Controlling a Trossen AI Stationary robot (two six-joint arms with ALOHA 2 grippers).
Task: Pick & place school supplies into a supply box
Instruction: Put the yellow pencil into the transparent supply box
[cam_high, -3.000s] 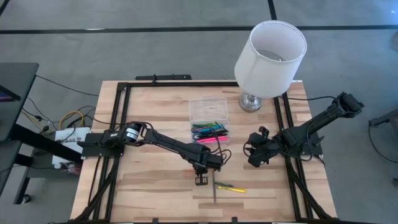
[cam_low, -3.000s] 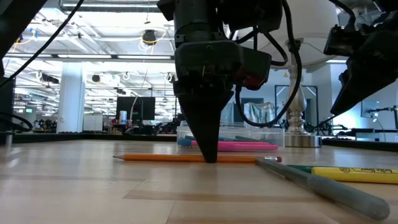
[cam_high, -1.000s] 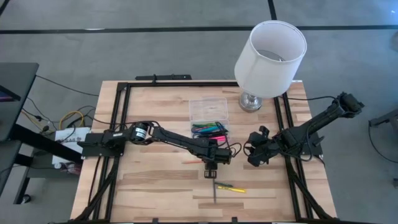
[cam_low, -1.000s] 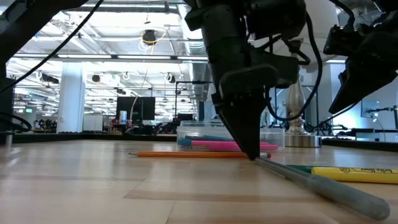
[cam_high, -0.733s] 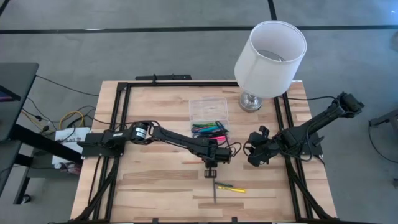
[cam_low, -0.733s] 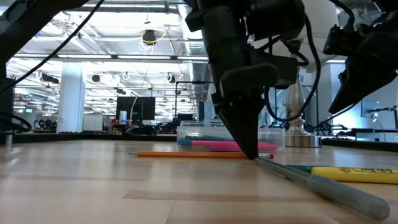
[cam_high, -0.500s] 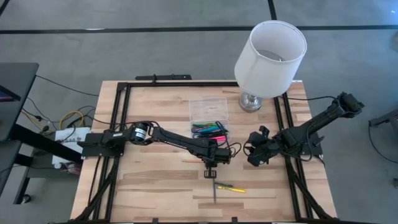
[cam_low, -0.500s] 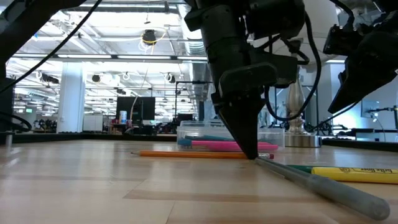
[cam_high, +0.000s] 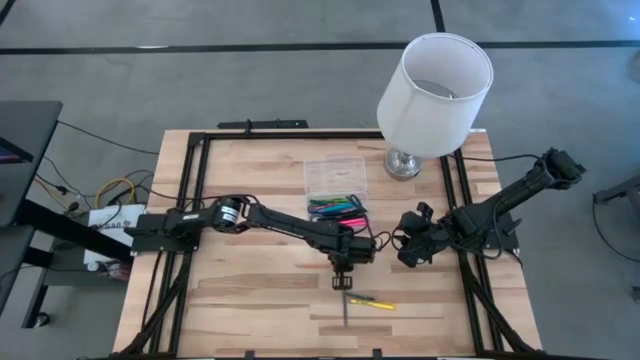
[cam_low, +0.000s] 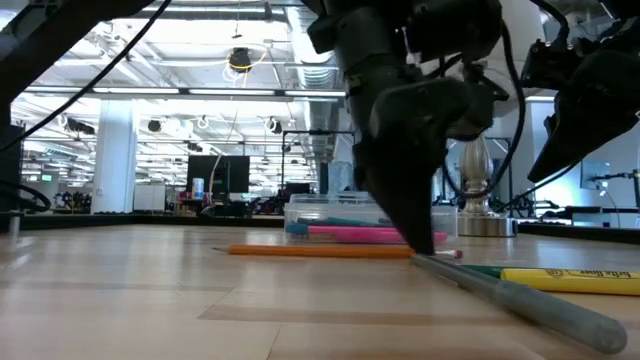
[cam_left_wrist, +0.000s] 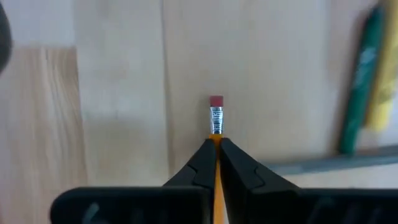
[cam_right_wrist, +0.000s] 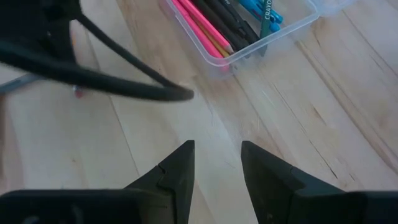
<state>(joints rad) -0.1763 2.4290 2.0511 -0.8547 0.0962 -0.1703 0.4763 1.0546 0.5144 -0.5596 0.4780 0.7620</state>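
On the desk (cam_high: 250, 290), the box (cam_high: 336, 192) lies beside the lamp (cam_high: 432, 85), the left hand holds a pencil (cam_low: 320, 251) in front of it, and two pens (cam_high: 362, 301) lie nearer the front edge.

Illumination is bright and even in the high view; the bench (cam_high: 250, 290) shows only soft, short shadows. In the low view, ceiling lights (cam_low: 238, 60) backlight the scene, rendering the left hand (cam_low: 425, 245) as a dark silhouette. The foreground grey pen (cam_low: 530, 300) is blurred. Both wrist views are soft.
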